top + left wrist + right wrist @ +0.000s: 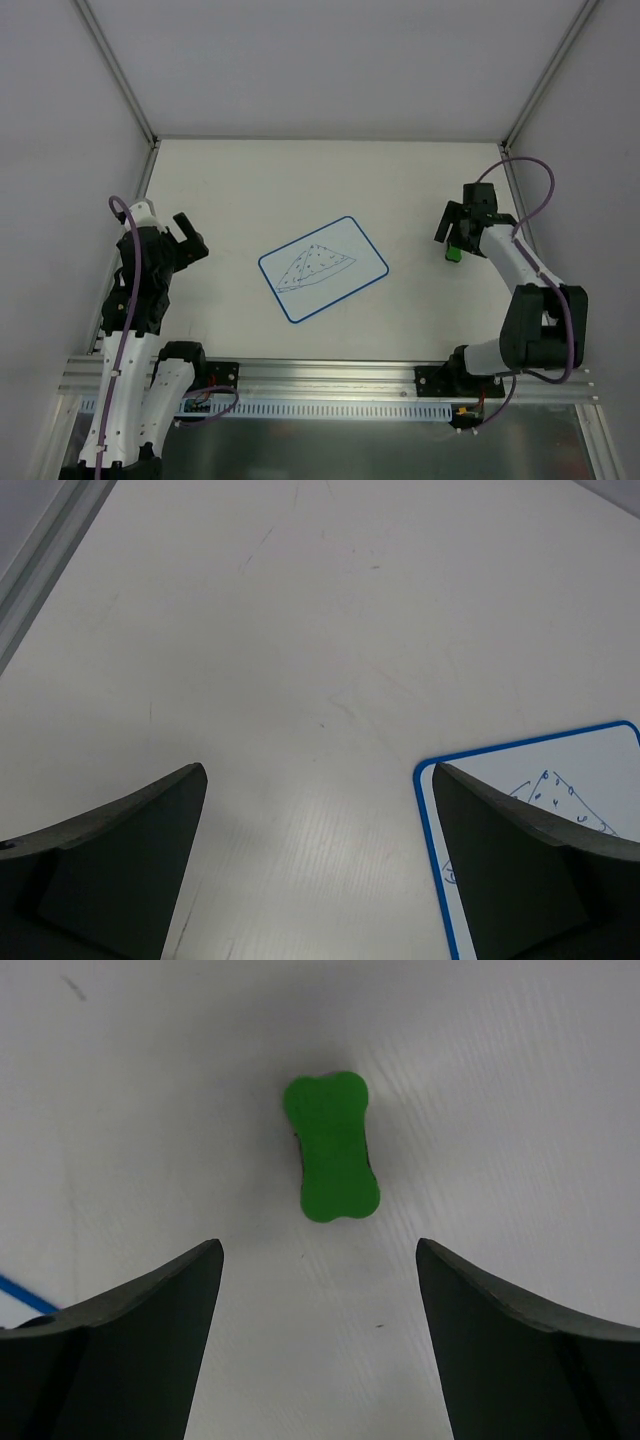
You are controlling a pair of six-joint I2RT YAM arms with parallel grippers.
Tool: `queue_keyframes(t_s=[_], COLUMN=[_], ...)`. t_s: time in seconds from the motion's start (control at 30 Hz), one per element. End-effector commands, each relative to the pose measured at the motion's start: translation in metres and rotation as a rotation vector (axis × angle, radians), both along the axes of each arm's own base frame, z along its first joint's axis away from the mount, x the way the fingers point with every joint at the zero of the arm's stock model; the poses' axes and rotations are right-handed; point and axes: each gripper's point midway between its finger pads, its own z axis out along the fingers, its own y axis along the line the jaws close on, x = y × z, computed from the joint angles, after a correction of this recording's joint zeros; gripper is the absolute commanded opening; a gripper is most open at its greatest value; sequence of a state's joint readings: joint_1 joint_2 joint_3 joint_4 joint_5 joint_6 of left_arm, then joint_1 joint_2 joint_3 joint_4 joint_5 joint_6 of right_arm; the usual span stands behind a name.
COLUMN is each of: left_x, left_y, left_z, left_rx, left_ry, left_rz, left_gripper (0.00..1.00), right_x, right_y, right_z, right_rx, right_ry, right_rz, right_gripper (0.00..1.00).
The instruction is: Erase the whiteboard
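Grip on the right: right gripper has its fingers apart, with nothing between them.
Target of that arm: a green bone-shaped eraser lies flat near the table's right edge. It sits just ahead of the fingertips, in line with the gap and untouched.
Reason for the pose: the gap looks lined up to straddle the eraser's narrow waist. By my judgement, a short advance and a squeeze should take it.
Grip on the left: left gripper is also spread wide and empty, high over bare table near the left edge.
Reason for that pose: probably waiting, close enough to steady the board during wiping, though that is a guess.
Task's thing: the whiteboard lies flat at the middle of the table, skewed to its edges. It is between the arms and well apart from the eraser. One rounded blue-rimmed corner shows beside the left gripper's right finger.
Marks: a triangle-like sketch with dots is unwiped, so picking up the eraser seems to be the step in hand.
Surface: the table is matt white, faintly ribbed, with a few scuffs.
Room: pale grey panels stand on three sides, with metal posts at the far corners. A slotted aluminium rail runs along the near edge.
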State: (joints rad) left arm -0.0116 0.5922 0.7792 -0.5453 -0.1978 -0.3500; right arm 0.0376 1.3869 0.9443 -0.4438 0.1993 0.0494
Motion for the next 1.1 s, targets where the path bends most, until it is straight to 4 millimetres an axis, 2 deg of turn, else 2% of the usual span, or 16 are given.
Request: queue_keyframes(t_s=[0.0, 0.23, 0.27, 0.3, 0.37, 0.7, 0.97, 1.07], left_x=[0.002, 0.005, 0.005, 0.005, 0.005, 0.007, 0.007, 0.007], left_y=[-0.003, -0.004, -0.004, -0.005, -0.005, -0.007, -0.007, -0.007], left_z=[-0.003, -0.006, -0.006, -0.007, -0.008, -0.011, -0.012, -0.012], left_rx=[0.004, 0.002, 0.002, 0.000, 0.001, -0.003, -0.004, -0.004], left_ry=[0.009, 0.027, 0.027, 0.030, 0.034, 0.049, 0.052, 0.051], left_rz=[-0.027, -0.037, -0.037, -0.041, -0.042, -0.052, -0.055, -0.053], left_gripper=[0.99, 0.99, 0.99, 0.99, 0.99, 0.99, 0.99, 0.99], right_x=[0.028, 0.046, 0.047, 0.048, 0.050, 0.051, 0.049, 0.048], right_y=[-0.018, -0.023, -0.022, -0.023, -0.024, -0.028, -0.030, -0.030], right_z=[-0.009, -0.038, -0.040, -0.041, -0.044, -0.048, -0.057, -0.058], right_rx=[0.026, 0.046, 0.053, 0.055, 0.057, 0.036, 0.024, 0.022], right_ry=[-0.030, 0.036, 0.037, 0.037, 0.041, 0.051, 0.085, 0.090], right_rz=[-0.080, -0.065, -0.066, -0.070, -0.067, -0.056, -0.047, -0.047], right_gripper=[0.82, 0.72, 0.71, 0.65, 0.64, 0.52, 0.49, 0.41])
